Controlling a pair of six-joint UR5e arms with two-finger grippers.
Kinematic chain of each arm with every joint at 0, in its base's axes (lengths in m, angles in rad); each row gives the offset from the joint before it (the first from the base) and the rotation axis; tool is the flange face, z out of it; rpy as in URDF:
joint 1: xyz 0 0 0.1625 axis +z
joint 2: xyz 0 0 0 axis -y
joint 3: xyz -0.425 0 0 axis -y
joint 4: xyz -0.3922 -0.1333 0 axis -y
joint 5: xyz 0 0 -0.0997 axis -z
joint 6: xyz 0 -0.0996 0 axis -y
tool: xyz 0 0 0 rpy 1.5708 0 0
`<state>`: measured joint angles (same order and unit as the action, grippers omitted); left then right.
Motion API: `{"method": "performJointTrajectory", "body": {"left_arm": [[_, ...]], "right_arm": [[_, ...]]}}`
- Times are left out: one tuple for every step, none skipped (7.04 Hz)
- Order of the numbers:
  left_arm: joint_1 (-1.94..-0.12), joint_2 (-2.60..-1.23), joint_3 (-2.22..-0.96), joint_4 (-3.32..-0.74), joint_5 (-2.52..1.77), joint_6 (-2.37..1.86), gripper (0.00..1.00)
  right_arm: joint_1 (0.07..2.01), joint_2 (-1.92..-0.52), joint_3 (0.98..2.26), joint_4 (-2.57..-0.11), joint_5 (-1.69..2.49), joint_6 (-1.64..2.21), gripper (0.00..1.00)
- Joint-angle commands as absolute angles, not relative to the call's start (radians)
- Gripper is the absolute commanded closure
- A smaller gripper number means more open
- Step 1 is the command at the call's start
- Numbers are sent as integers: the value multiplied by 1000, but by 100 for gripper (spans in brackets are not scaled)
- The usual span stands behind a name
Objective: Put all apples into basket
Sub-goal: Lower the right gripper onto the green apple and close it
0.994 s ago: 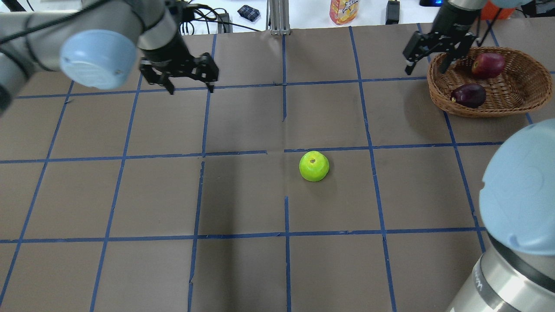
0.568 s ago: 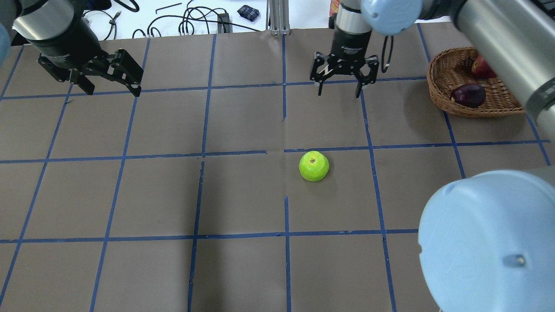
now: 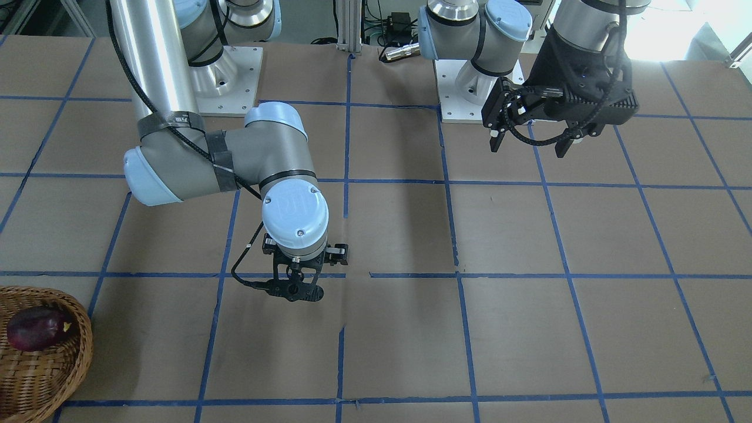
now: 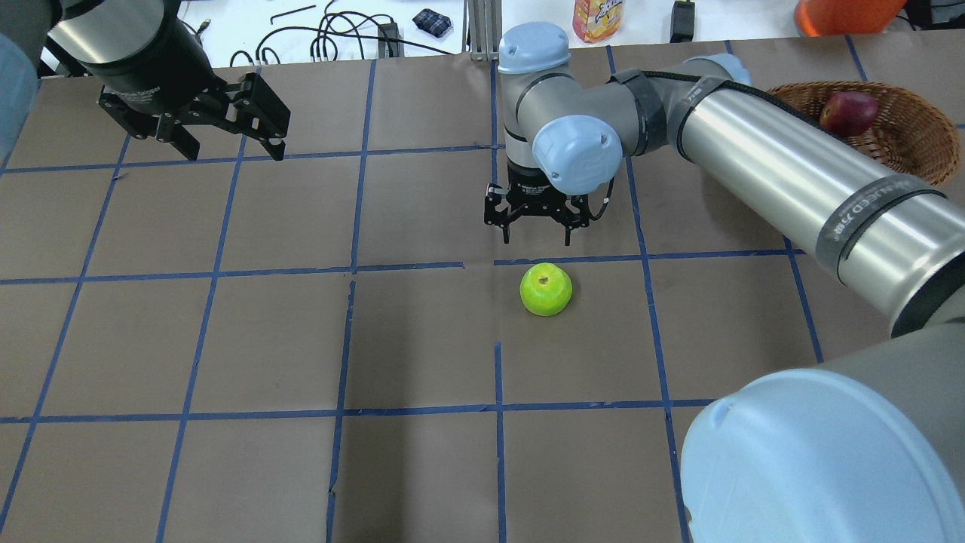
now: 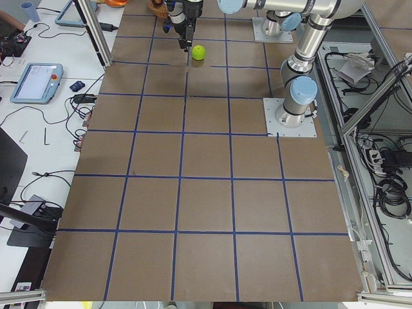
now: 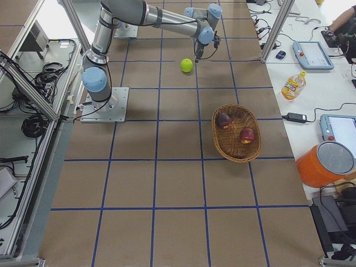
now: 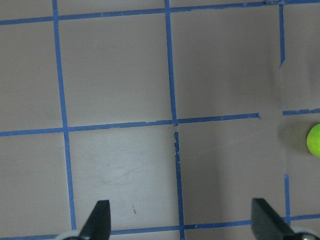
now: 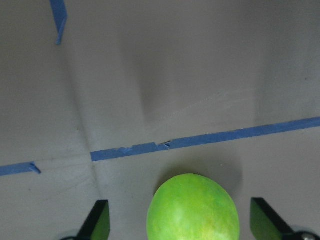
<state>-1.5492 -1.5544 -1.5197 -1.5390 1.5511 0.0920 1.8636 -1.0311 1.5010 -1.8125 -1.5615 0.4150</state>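
Note:
The lime green apple (image 4: 546,289) lies on the brown table near the middle; it also shows in the right wrist view (image 8: 193,207). My right gripper (image 4: 536,240) is open and hangs just beyond the apple, low over the table. The apple sits between its fingers (image 8: 97,222) in the right wrist view, without touching them. The wicker basket (image 4: 908,132) at the far right holds the red apple (image 4: 850,113) and the dark purple eggplant. My left gripper (image 4: 235,154) is open and empty at the far left.
A juice bottle (image 4: 597,16), cables (image 4: 332,38) and an aluminium post (image 4: 482,30) stand on the white bench beyond the table. An orange bucket (image 6: 325,164) stands past the basket. My right arm's long link (image 4: 791,181) stretches across the right side.
My right gripper has moved from the basket leftward and nearer, down to just beyond the green apple. My left gripper has moved to the far left. The apples have not moved.

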Motion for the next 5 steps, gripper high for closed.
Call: {"method": "performJointTrajectory", "body": {"left_arm": [[-1548,-1540,-1519,-1552,1555,87,0],[-1548,-1560,-1517,-1555,1557,84,0],[-1552,-1562,-1516,-1568,1562,71,0],[-1548,-1562,-1502,-1572,1557,72,0],[-1548,-1563,-1494,-1574,1560,71,0]], "right_arm": [[1888,-1077,1600,-1862,-1583,416,0],[1885,-1081,1639,-1918,-1569,414,0],[1884,-1083,1704,-1981,-1572,413,0],[1879,-1091,1771,-2090,-1577,405,0],[1876,-1094,1801,-2156,-1575,400,0]]}}
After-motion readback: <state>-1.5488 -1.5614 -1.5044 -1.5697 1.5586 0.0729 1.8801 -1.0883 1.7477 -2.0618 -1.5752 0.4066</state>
